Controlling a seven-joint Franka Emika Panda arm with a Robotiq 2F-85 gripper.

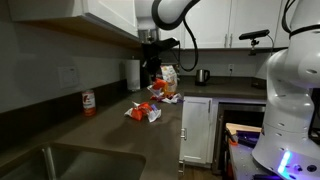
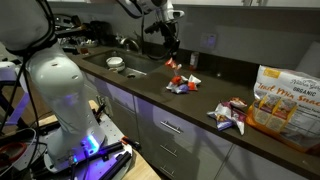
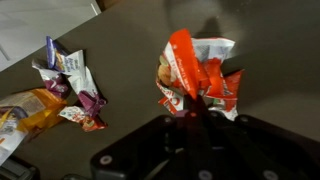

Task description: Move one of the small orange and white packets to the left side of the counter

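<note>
While your gripper pinches one orange and white packet above the counter — crumpled, axis unclear — loose packets lie below, purple wrappers near front edge.

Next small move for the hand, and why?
Probably carry it sideways toward the left side of the counter, keeping height. The hand seems shut on one orange and white packet, which hangs clear of the counter. The other packets lie below it.
</note>
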